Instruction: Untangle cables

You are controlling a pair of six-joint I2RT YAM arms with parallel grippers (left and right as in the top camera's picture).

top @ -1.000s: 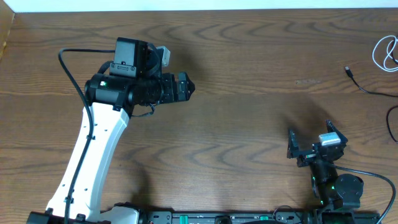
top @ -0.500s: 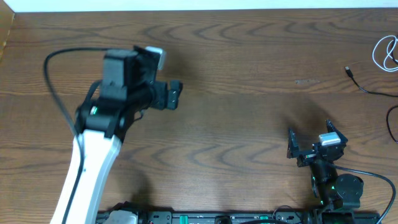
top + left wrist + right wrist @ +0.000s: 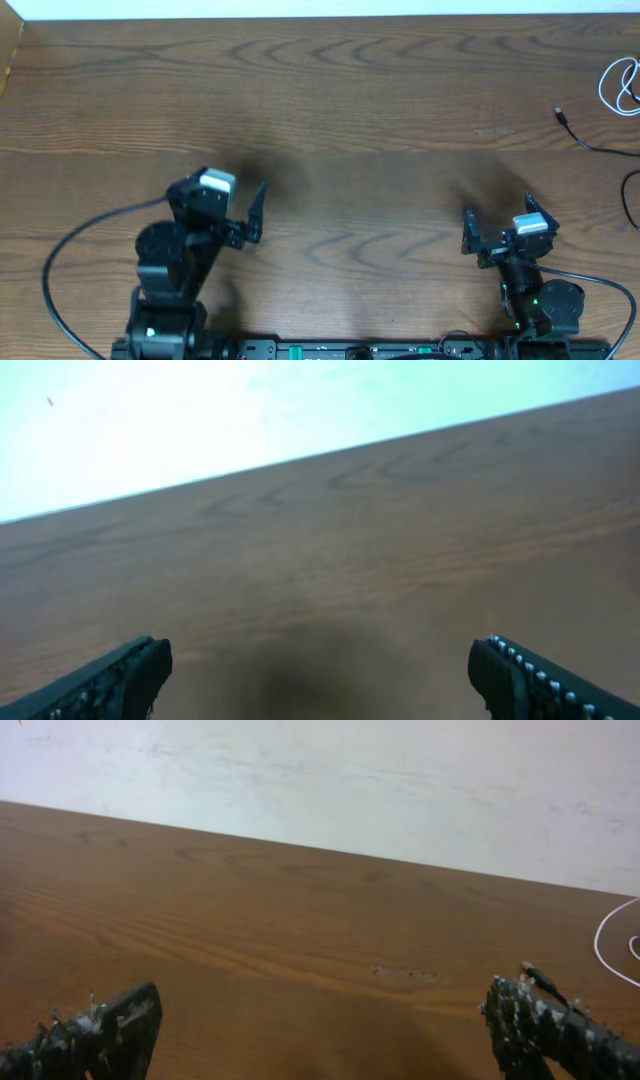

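Counter (image 3: 380, 100) of brown wood spans the overhead view. At 7 o'clock sits the left arm (image 3: 165, 290), at 5 o'clock the right arm (image 3: 540, 300). Both the left claw (image 3: 320, 655) and the right claw (image 3: 498, 213) gape wide, grasping nothing. Far from both, the white cable (image 3: 620, 85) loops at the 2 o'clock edge. The black cable (image 3: 600, 148) runs toward 3 o'clock, its plug (image 3: 562, 114) lying free.

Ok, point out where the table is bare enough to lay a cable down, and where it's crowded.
Bare: the table from its left edge across the middle, and the strip between the left pincer and right pincer. Crowded: the far right edge, where the white cable and black cable lie.
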